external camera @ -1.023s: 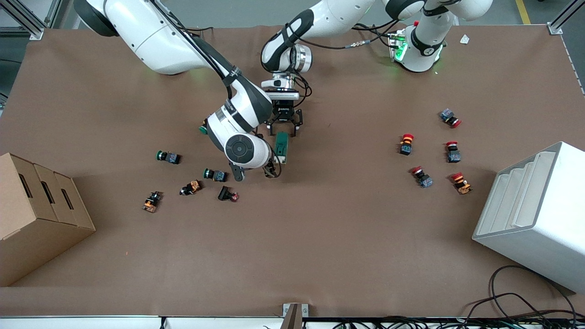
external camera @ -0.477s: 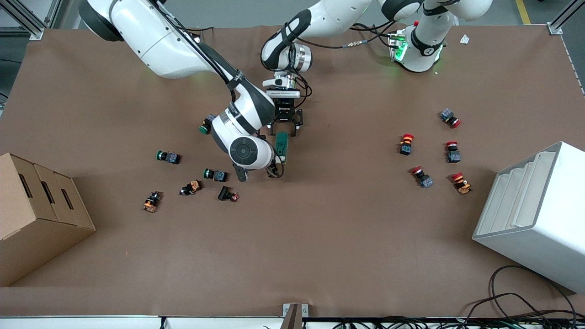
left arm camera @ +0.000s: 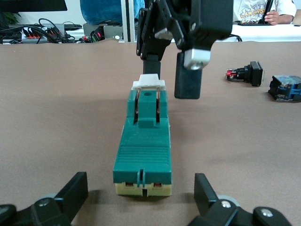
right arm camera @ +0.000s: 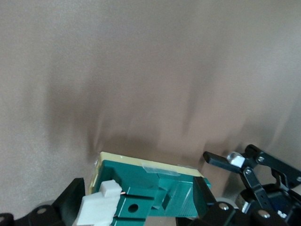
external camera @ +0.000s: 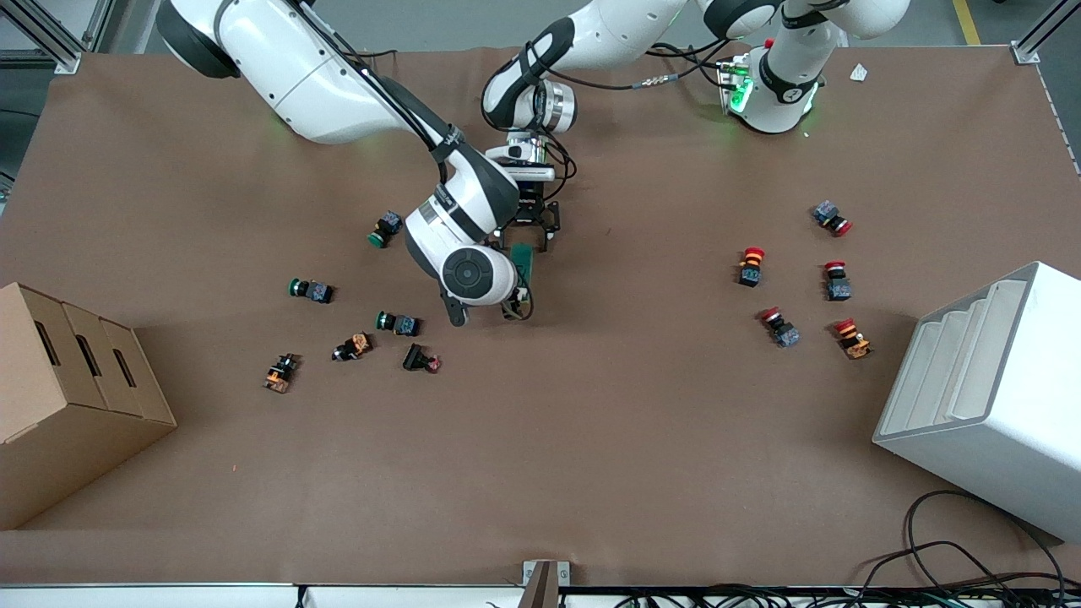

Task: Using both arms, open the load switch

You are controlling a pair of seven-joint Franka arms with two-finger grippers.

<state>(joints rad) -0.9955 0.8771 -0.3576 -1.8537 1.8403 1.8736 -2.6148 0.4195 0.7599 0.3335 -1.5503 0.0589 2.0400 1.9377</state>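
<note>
The load switch (external camera: pixel 524 257) lies flat mid-table, a dark-green block on a cream base (left arm camera: pixel 143 146), its white lever tab (left arm camera: pixel 148 82) at the end nearer the front camera. My left gripper (external camera: pixel 528 235) is low at the other end, open (left arm camera: pixel 140 188), one finger on each side without touching. My right gripper (external camera: pixel 516 304) hangs open over the lever end (right arm camera: pixel 138 197), with the tab (right arm camera: pixel 99 205) and green body between its fingers (left arm camera: pixel 188 80). The right wrist (external camera: pixel 469 274) hides much of the switch in the front view.
Green, orange and black push buttons (external camera: pixel 397 323) are scattered toward the right arm's end, and red ones (external camera: pixel 750 266) toward the left arm's end. A cardboard box (external camera: pixel 76 405) and a white bin (external camera: pixel 988 397) stand at the table's ends.
The right arm has swung toward the switch, bringing its gripper over the lever end and covering more of the block. The left gripper and the switch have stayed put.
</note>
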